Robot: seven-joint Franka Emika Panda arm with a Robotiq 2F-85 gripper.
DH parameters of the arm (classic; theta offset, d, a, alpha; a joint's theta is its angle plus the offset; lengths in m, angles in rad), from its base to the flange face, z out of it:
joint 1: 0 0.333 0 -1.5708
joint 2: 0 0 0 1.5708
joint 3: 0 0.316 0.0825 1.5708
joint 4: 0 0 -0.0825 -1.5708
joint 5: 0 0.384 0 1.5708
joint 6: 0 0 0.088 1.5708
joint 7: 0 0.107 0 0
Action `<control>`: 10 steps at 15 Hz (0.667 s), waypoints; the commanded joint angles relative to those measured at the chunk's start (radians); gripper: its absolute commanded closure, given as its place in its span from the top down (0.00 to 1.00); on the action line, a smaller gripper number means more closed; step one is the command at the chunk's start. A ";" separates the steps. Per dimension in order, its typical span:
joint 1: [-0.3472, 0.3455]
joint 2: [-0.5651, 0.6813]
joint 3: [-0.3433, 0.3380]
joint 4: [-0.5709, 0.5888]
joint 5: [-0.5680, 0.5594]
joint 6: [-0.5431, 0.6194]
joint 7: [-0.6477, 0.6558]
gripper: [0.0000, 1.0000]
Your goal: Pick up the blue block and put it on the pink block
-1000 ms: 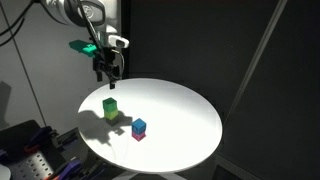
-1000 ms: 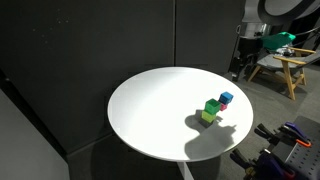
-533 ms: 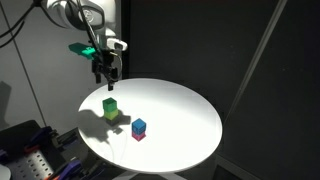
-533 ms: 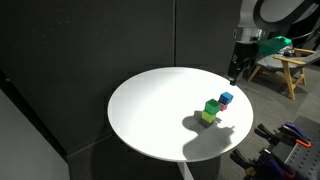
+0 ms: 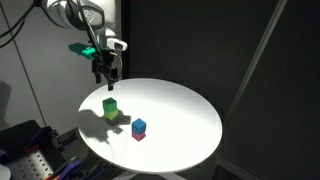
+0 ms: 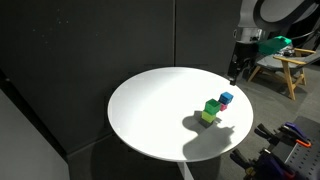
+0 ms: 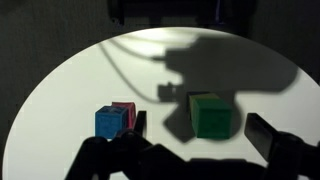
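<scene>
The blue block (image 5: 139, 124) sits on top of the pink block (image 5: 138, 135) near the front of the round white table (image 5: 185, 110). Both show in the other exterior view too, blue block (image 6: 227, 98) over the pink one, which is barely visible there. In the wrist view the blue block (image 7: 108, 121) covers most of the pink block (image 7: 126, 110). My gripper (image 5: 108, 72) (image 6: 233, 72) hangs open and empty above the table's edge, well clear of the stack. In the wrist view the gripper (image 7: 200, 132) has its fingers spread wide.
A yellow-green cube (image 5: 110, 108) (image 6: 211, 109) (image 7: 210, 115) with a green one on top stands on the table beside the stack, below my gripper. A wooden chair (image 6: 285, 68) is beyond the table. Robot equipment (image 5: 30, 150) sits low beside the table. Dark curtains surround the scene.
My gripper shifted slightly sideways above the table edge a second ago and has held still since. The blocks have not moved.
</scene>
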 commanded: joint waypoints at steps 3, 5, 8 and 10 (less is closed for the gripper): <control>-0.001 0.000 0.000 0.001 0.000 -0.001 0.000 1.00; -0.001 0.000 0.000 0.001 0.000 -0.001 0.000 1.00; -0.001 0.000 0.000 0.001 0.000 -0.001 0.000 1.00; -0.001 -0.007 0.001 -0.001 -0.001 0.002 0.003 1.00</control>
